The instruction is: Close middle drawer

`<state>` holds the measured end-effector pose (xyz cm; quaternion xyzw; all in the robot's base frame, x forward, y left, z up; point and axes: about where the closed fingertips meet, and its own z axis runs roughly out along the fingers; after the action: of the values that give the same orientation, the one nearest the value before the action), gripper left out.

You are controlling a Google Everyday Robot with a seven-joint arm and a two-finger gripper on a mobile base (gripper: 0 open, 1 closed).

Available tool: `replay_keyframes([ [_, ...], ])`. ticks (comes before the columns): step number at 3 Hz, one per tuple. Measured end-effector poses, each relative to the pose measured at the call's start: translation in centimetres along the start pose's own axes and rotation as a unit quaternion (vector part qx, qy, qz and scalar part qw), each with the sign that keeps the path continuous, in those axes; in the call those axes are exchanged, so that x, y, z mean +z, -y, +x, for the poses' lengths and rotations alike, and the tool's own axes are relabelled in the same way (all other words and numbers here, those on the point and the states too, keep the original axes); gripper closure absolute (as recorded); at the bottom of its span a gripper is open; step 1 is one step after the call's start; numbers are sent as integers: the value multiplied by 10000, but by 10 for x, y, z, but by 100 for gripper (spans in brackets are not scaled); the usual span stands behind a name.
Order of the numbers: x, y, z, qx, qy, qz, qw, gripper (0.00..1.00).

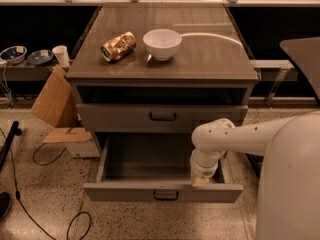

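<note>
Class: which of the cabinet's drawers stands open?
The middle drawer, the lower one: its box is pulled out, gripper at its front edge. The drawer above is shut.

Middle drawer (150,190): pulled well out.
Gripper (200,181): pointing down over the top edge of the middle drawer's front panel, right of its handle.
Tabletop (215,59): above the middle drawer, carrying white bowl (162,43) and crushed can (118,46) side by side.

Glossy wood grain seen on desk (210,59); can (118,46) crumpled shiny metal; bowl (162,43) smooth white; claw (201,180) at matt grey middle drawer (125,191) front, right.
</note>
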<state>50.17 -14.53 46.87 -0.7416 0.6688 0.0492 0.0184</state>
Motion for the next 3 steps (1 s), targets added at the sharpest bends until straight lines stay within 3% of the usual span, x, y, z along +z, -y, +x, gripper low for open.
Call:
replay_keyframes([
  [1, -5, -1, 9, 87, -15, -15, 10000, 100],
  [3, -30, -29, 44, 222, 151, 78, 9996, 100],
])
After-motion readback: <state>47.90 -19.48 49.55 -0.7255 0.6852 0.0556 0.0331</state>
